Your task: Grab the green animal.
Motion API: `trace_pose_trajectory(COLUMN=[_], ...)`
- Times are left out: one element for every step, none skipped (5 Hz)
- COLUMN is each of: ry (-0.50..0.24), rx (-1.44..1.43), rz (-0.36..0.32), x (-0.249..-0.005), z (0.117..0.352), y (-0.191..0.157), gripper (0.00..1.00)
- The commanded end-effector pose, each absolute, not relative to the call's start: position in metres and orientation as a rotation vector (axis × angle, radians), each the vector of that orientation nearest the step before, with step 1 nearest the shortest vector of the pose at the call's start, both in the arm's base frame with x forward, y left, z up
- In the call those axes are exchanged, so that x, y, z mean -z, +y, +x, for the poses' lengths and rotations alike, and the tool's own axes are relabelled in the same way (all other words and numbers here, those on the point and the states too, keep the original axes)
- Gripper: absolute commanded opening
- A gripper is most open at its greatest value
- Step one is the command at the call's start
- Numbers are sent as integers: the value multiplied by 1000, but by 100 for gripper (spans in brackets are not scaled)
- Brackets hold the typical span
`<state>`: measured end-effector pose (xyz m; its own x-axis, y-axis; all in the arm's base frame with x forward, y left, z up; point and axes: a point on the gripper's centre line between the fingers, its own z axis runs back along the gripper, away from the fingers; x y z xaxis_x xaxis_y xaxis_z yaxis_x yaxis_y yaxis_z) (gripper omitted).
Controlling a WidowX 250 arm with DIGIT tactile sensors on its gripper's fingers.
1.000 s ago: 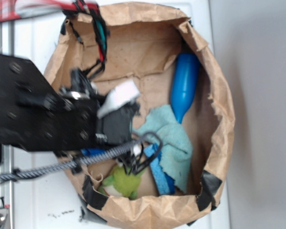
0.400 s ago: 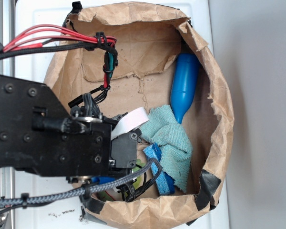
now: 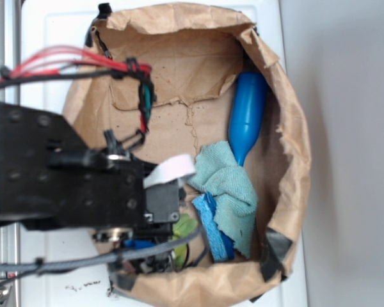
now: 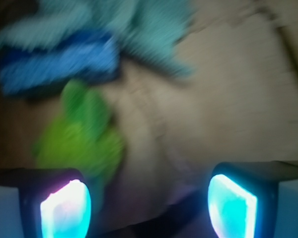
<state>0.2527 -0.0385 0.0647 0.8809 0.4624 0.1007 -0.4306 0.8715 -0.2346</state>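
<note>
The gripper (image 4: 149,203) is hanging with its two fingers spread wide apart, and nothing is sitting between them. One finger (image 4: 64,206) is glowing at the lower left of the wrist view, and the other is glowing at the lower right. The one green animal (image 4: 82,141) is lying on the brown paper floor just above the left finger, not touching it as far as the blurry view shows. In the outside view, only a small bit of the green animal (image 3: 184,228) is peeking out beside the black arm (image 3: 64,173). One blue sponge (image 3: 212,227) is lying next to it. One teal cloth (image 3: 229,185) is draping over the sponge. One blue bottle-shaped thing (image 3: 246,115) is leaning against the wall of the one paper bag (image 3: 294,141).
</note>
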Motion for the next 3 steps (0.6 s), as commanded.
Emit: trace_pose_trajectory(ry=[-160,-139,-131], rx=[-461,-466,-464], rz=[-301,-313,-320], x=[-77,-85,-100], z=[266,270,270], y=[-31,-34,-36], gripper=[100,100,100])
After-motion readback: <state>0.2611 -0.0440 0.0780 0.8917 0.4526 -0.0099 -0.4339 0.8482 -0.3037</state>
